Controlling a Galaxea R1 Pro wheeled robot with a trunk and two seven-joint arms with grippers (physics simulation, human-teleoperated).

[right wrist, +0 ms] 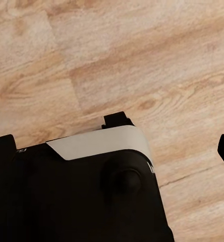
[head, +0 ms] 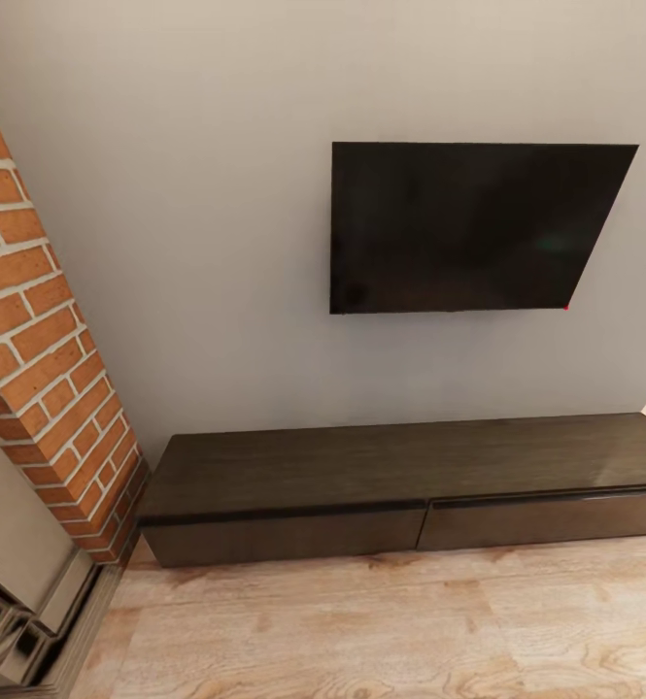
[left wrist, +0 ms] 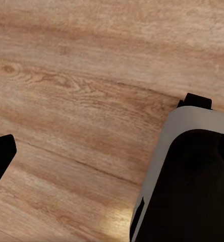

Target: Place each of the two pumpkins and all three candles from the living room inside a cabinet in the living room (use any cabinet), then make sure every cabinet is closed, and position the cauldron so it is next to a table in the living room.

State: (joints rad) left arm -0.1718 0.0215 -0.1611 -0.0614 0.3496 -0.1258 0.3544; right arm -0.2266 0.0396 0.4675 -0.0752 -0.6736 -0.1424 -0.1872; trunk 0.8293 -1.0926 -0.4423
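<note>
Jaws on both arms couldn't be judged as spread or clenched; each wrist camera looked down on plank floor (left wrist: 81,91) past dark robot bodywork (right wrist: 81,186). Ahead, the cabinet (head: 400,481) sat long, low and dark brown against the grey wall (head: 216,243), both handle-less drawer fronts flush, under a black television (head: 468,228), beside a brick chimney (head: 41,340).

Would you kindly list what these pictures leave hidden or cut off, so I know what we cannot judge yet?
- Long low dark-brown wood cabinet, head view: both drawer fronts look shut, so the insides are hidden; its right end is cut off by the frame edge.
- Grey fireplace surround beside the red brick column, head view: cropped by the lower left corner.
- Both wrist views: dark robot parts cover much of the wood floor; pincer states unreadable.
</note>
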